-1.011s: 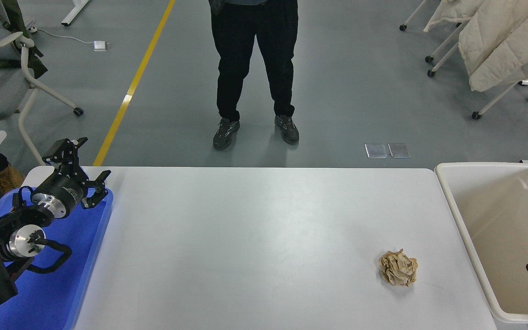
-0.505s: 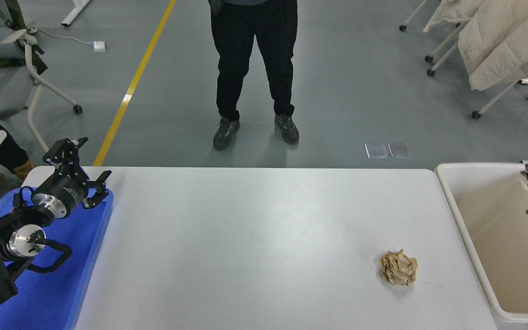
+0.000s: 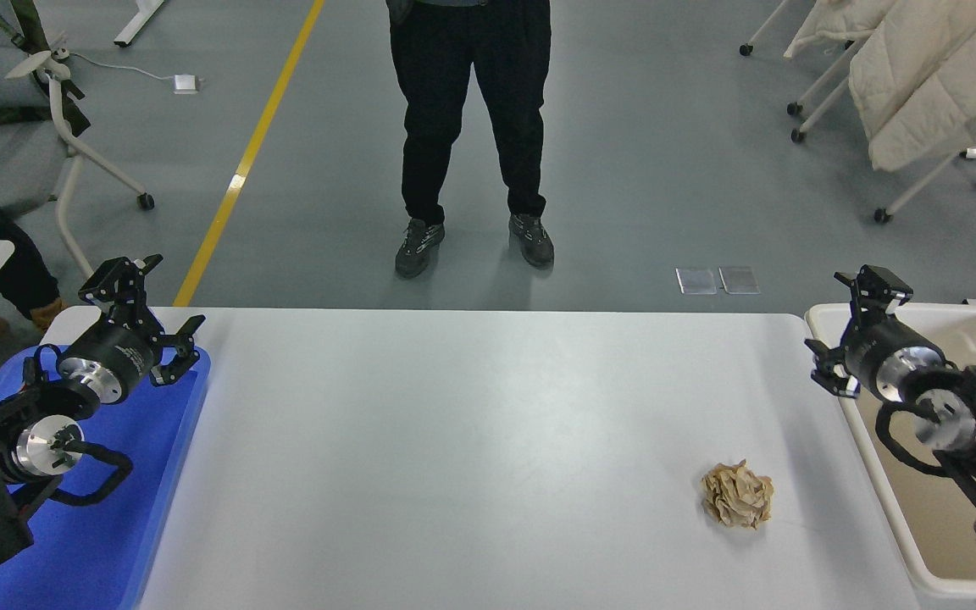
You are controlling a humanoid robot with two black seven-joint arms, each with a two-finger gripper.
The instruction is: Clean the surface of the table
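Right claw [image 3: 844, 326] open, empty, above table surface [image 3: 471, 440] far-right edge

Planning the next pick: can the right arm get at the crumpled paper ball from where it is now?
Probably yes. The right gripper hangs open over the bin's far-left rim, and only bare table surface lies between it and the paper ball.

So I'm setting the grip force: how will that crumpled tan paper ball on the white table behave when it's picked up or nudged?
The crumpled tan paper ball looks loosely wadded, so it is probably very light and will squash under closing fingers. Its creased, matte surface should not be slippery. Being lumpy rather than round, a nudge would likely make it skid or tumble briefly across the smooth white table, not roll far.
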